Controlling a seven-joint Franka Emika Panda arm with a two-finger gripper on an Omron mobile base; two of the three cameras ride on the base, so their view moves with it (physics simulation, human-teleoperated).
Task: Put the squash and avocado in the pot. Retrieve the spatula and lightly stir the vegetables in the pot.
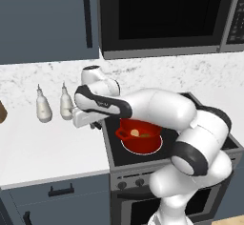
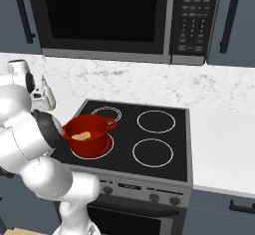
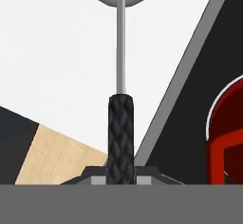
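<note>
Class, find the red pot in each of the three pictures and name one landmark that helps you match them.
Left base view: the red pot sits right of centre on the stove, under the arm.
Right base view: the pot sits left of centre on the stove's front left burner.
Hand view: its rim and handle show at the right edge.
Shared landmark: the black stovetop.

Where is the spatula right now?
In the hand view the spatula sits clamped in the gripper, its black handle between the fingertips, over the white counter just left of the red pot.
</note>
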